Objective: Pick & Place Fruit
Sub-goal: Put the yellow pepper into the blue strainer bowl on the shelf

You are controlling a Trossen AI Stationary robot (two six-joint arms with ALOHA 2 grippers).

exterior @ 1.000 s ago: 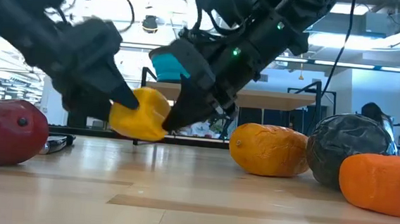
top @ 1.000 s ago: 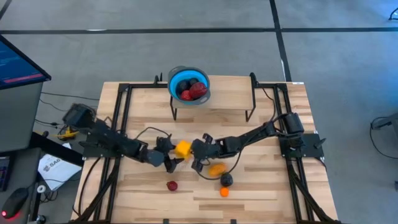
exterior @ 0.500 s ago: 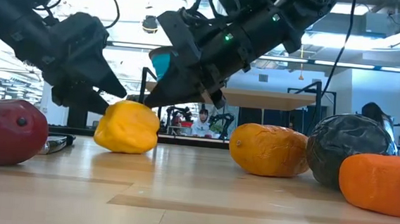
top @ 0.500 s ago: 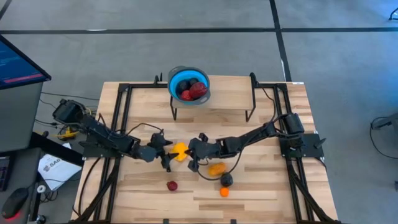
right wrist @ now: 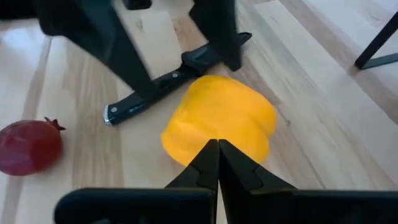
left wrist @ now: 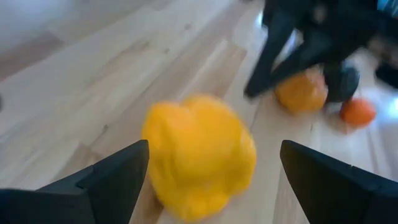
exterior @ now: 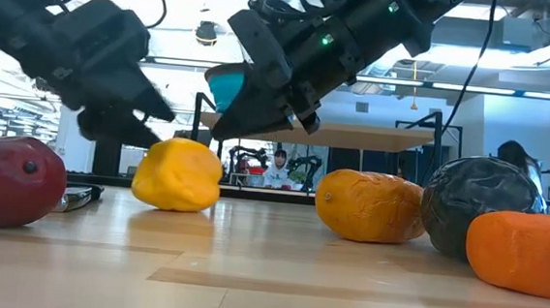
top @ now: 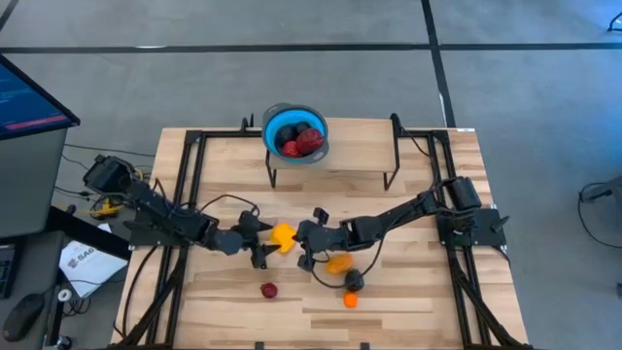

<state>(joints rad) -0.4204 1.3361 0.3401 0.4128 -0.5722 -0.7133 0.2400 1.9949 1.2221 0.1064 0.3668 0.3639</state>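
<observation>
- The wooden counter (top: 408,292) carries two dark arms that meet near its middle
- A blue bowl (top: 295,134) at the far edge holds red and black fruit
- The left claw (top: 260,243) is spread wide, released, just beside the yellow fruit (top: 283,236)
- The right claw (top: 303,245) is clenched, on the other side of it
- The yellow fruit rests on the counter, held by neither claw

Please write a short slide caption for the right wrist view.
Shut right gripper above the yellow fruit, knife behind it.
</observation>
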